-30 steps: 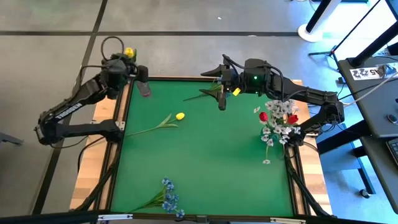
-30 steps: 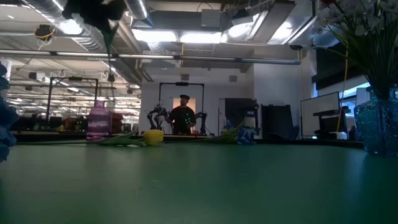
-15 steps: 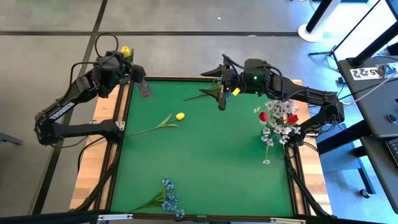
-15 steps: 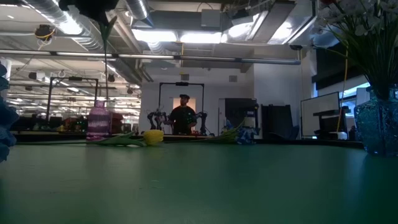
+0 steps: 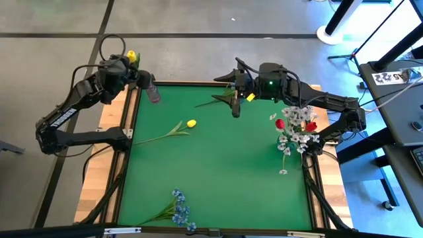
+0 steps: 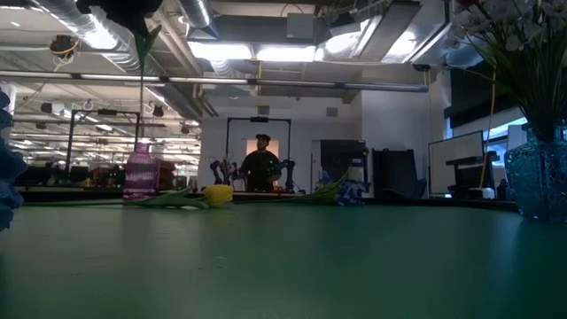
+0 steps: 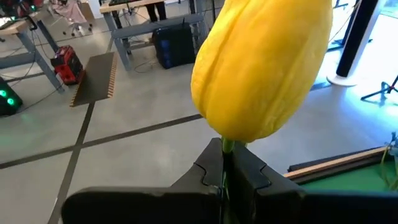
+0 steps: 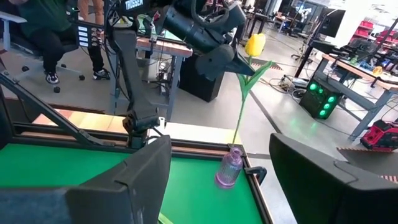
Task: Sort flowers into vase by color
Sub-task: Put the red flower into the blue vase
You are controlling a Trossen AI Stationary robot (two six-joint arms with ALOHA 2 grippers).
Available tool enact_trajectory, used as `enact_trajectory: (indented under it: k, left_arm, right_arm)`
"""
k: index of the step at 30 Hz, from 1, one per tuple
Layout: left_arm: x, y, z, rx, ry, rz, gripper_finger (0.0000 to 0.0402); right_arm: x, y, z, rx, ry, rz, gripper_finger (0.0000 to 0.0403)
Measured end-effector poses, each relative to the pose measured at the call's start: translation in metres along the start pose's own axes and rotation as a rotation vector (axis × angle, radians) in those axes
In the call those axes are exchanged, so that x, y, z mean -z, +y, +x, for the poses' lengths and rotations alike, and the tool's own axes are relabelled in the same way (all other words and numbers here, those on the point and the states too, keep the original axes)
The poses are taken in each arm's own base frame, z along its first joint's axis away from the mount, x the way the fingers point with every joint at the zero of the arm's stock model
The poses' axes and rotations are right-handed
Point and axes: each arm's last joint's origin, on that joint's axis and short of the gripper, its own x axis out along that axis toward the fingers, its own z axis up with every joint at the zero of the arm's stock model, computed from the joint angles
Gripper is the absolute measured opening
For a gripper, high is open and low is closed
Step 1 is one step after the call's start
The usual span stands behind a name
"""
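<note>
The left gripper pinches a yellow tulip just under its bud, stem vertical, bud up, tip over the small purple vase at the green surface's far-left corner. The right gripper hangs spread above the far edge.

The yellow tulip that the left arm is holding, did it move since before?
Yes. In the high view the yellow tulip, clamped by the left gripper, has drifted slightly to the left.
</note>
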Motion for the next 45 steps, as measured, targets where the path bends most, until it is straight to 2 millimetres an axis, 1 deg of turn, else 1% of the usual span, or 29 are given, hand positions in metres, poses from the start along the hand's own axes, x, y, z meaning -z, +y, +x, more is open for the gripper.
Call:
enact_trajectory:
  k: [5,15,19,23,34,37,41,45]
  left_arm:
    - [-0.005,-0.001,0.000,0.016,-0.041,-0.006,0.0001]
    - [-0.005,-0.001,0.000,0.021,-0.040,0.014,0.0006]
    - [-0.008,0.001,-0.002,-0.010,-0.051,0.034,0.0005]
    - [-0.009,0.002,-0.004,0.019,-0.046,0.027,0.0003]
    - [0.005,-0.003,0.005,0.014,0.012,0.018,0.0006]
    - [0.013,-0.007,0.009,0.030,0.044,0.012,0.0013]
    - [0.029,-0.012,0.017,0.051,0.144,0.023,0.0032]
    - [0.040,-0.020,0.024,0.129,0.280,0.081,0.0066]
  right_arm:
    - [0.000,0.000,0.000,-0.001,0.004,0.000,0.0270]
    - [0.001,0.000,0.000,-0.002,0.011,0.020,0.0270]
    - [0.001,0.000,0.000,-0.002,0.011,0.020,0.0270]
    - [0.001,0.000,0.000,-0.002,0.012,0.025,0.0270]
    - [0.003,0.001,0.000,-0.007,0.033,0.028,0.0270]
    - [0.005,0.001,0.000,-0.011,0.052,0.029,0.0270]
    - [0.012,0.003,-0.001,-0.024,0.121,0.034,0.0270]
    - [0.018,0.003,-0.003,0.016,0.203,0.025,0.0270]
